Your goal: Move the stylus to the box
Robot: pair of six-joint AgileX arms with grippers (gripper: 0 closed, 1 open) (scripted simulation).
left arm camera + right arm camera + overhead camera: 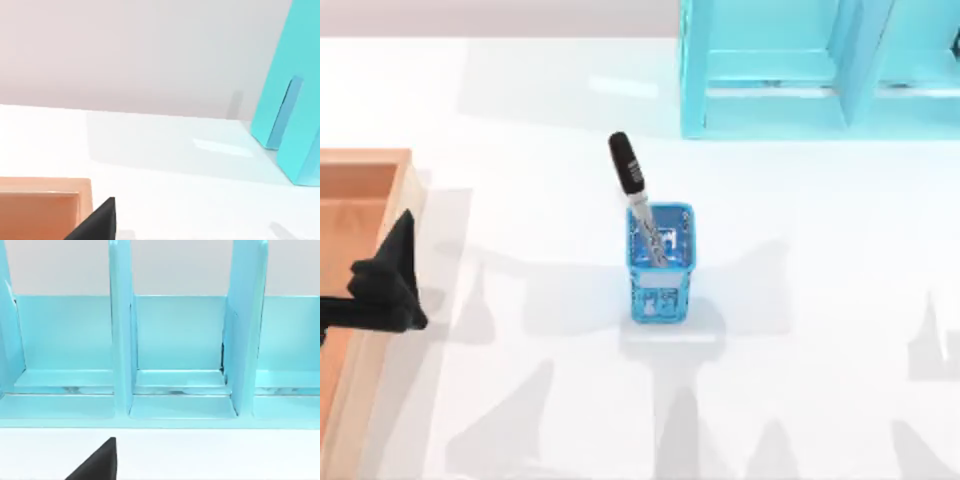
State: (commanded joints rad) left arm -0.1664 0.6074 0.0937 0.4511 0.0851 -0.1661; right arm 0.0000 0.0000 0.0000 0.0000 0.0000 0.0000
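Top view: stylus stands in blue cup, black end tilted up-left.

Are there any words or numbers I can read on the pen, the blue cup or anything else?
Small white marks on the black upper part of the slim stylus: too small to read.
Pale patches on the small blue mesh cup: no letters can be made out.
Nothing else carries writing.

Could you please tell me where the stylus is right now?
In the top view the stylus stands tilted in the small blue mesh cup near the table's middle, between the box at the left edge and the cyan shelf unit.
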